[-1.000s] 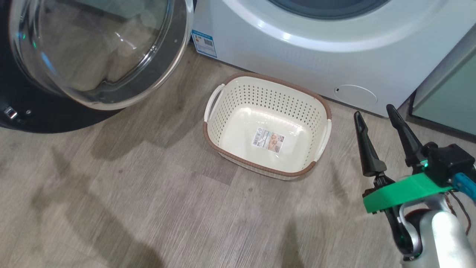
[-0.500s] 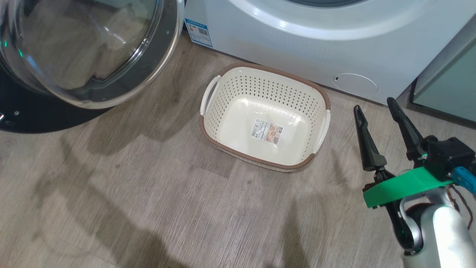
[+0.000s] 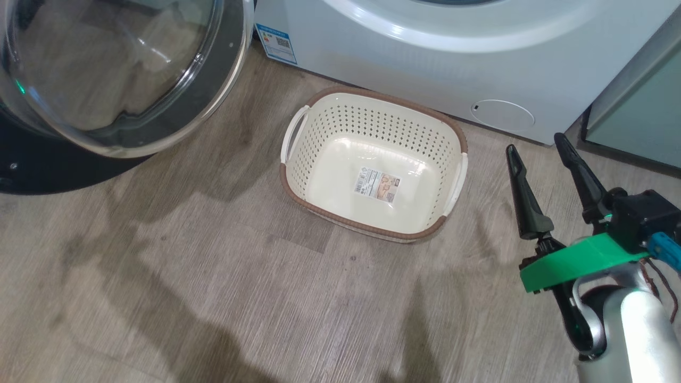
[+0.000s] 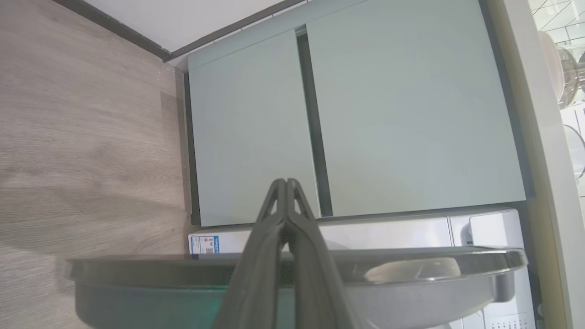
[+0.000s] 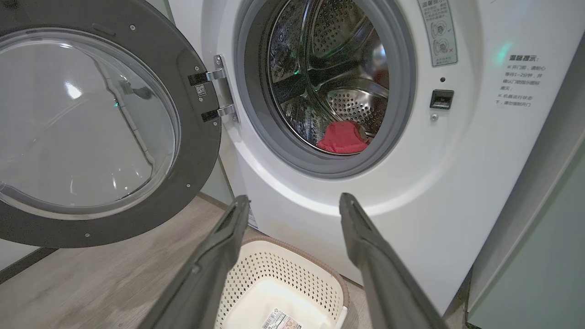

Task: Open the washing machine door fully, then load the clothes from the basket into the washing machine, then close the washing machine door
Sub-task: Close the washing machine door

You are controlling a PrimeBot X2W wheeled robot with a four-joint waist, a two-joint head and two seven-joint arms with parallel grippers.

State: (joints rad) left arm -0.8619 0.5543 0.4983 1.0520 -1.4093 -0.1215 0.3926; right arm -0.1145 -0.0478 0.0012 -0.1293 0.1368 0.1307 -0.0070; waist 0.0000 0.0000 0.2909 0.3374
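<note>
The basket (image 3: 367, 122) shows its label sticker (image 3: 378, 186) on its floor; the clothes (image 5: 342, 137), a crumpled red bundle, lie low in the steel drum (image 5: 329, 55) of the washing machine (image 5: 457, 160), whose door (image 5: 201, 151) hangs open to the left. The right gripper (image 3: 534, 143), spread wide, hovers just right of the basket, the clothes far beyond its fingertips. The left gripper (image 4: 286, 182) has its fingers pressed together.

Grey wood-look floor (image 3: 213, 266), pale green cabinet doors (image 4: 402, 114), dark baseboard (image 4: 114, 26), white wall (image 4: 192, 18)
</note>
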